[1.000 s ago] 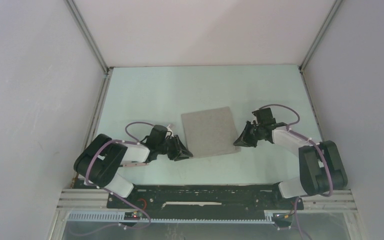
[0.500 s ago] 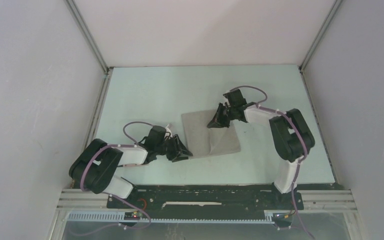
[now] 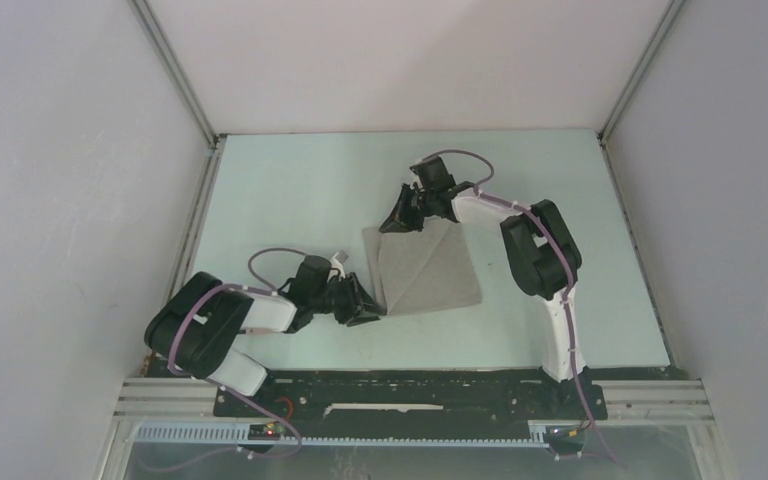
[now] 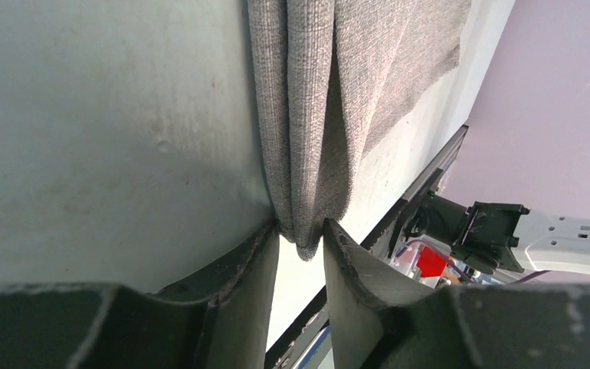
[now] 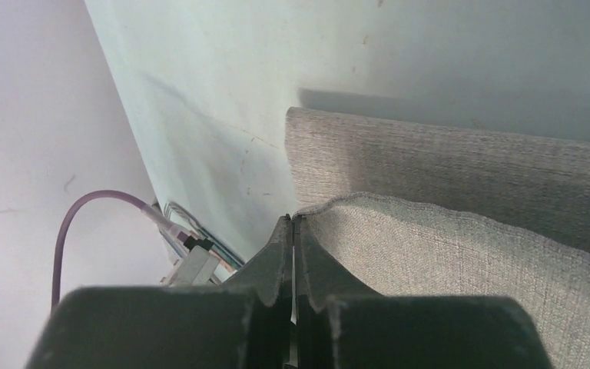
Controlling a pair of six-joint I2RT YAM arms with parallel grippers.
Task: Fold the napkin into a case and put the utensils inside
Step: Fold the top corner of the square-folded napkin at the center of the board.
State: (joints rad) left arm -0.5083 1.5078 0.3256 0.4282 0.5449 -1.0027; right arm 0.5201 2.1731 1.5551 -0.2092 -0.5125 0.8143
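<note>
The left gripper (image 4: 301, 227) is straddling a bunched corner of the napkin (image 3: 430, 275), jaws apart; whether they are pinching it cannot be told. Beyond, the right gripper (image 5: 293, 231) is clamping a lifted edge between tightly closed jaws and should be laying it flat, edges matched.

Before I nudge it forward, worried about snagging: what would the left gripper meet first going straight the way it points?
The bunched corner of the napkin, sitting between the parted fingers of the left gripper; beyond that, probably more cloth, then table.
</note>
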